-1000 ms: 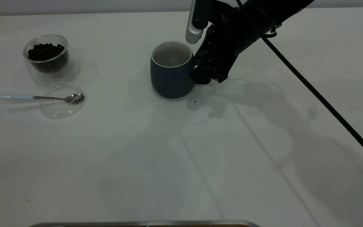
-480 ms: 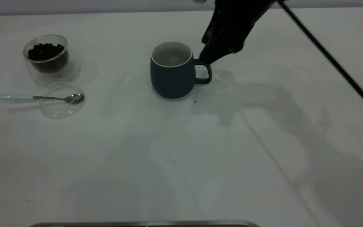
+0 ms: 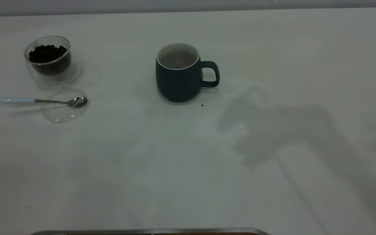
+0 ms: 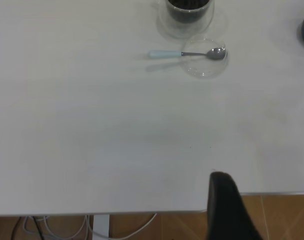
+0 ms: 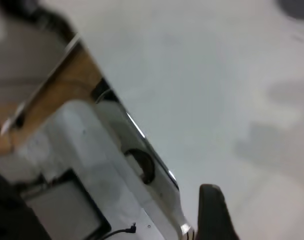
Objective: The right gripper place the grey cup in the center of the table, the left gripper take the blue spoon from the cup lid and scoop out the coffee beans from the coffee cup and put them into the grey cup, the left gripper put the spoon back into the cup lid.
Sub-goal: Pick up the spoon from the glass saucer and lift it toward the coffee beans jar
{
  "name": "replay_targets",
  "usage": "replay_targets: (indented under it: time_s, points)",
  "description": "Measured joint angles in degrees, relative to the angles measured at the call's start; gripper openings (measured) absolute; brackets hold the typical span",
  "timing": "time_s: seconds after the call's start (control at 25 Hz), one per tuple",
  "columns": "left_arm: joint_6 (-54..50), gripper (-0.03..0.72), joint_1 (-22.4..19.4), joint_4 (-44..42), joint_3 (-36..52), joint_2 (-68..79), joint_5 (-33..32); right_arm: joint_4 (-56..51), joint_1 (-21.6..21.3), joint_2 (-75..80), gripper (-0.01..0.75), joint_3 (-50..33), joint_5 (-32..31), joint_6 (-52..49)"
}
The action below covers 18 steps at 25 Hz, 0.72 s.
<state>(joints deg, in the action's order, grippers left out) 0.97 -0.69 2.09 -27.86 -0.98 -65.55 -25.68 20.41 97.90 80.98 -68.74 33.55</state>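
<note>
While the grey cup (image 3: 179, 73) stands upright mid-table (image 3: 188, 156), handle toward the right arm's side, the blue spoon (image 3: 42, 101) lies crosswise, bowl on the cup lid (image 3: 64, 103), handle pointing outward. Both grippers' fingers are partly open.

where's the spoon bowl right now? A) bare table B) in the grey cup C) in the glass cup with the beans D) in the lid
D: the spoon lies with its metal bowl inside the clear lid, its handle sticking out over the table, in front of the glass cup.
</note>
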Motion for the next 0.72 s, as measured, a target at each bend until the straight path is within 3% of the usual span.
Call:
replay_targets:
  time_s: [0.32,0.52,0.72]
  points:
    - [0.0,0.454,0.0,0.0,0.0,0.0,0.0,18.6,-0.3,-32.4,0.511,-16.5,-1.6,-22.7]
    - [0.0,0.454,0.0,0.0,0.0,0.0,0.0,24.4,-1.5,-50.0,0.511,-29.9,-2.2,-29.3]
    - [0.0,0.454,0.0,0.0,0.0,0.0,0.0,24.3,-6.2,-63.3,0.511,-42.3,-0.6,-30.7]
